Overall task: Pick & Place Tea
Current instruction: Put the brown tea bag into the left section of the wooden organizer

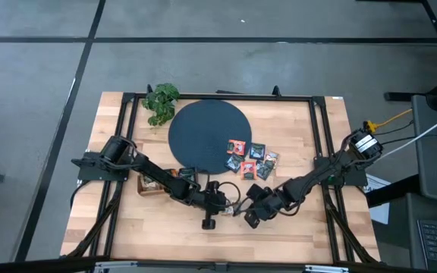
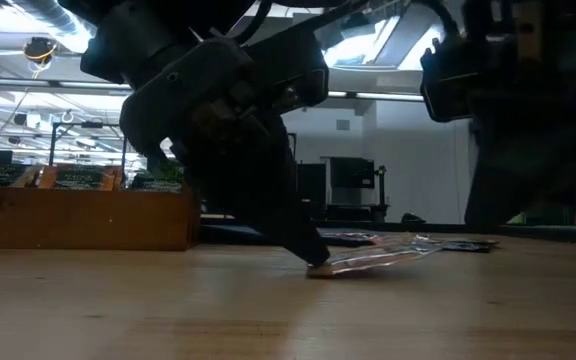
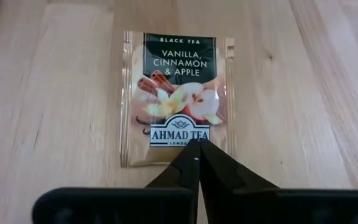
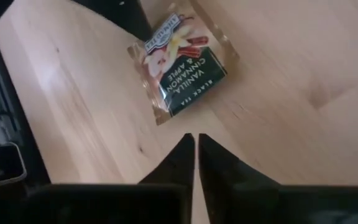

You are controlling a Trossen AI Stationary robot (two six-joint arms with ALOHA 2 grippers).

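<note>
Because the left gripper [image 3: 197, 144] has its fingers pressed together on the near edge of one tea sachet [image 3: 178, 99], which lies flat on the table [image 1: 309, 227], the packet could skid away rather than lift. That arm reaches low across the front. The right gripper [image 4: 196, 138], nearly closed and empty, hovers just beside it.

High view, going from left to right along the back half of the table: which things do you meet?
Leafy green plant → dark round disc → cluster of tea sachets, which begins on the disc's right edge and spreads onto the wooden table.
</note>
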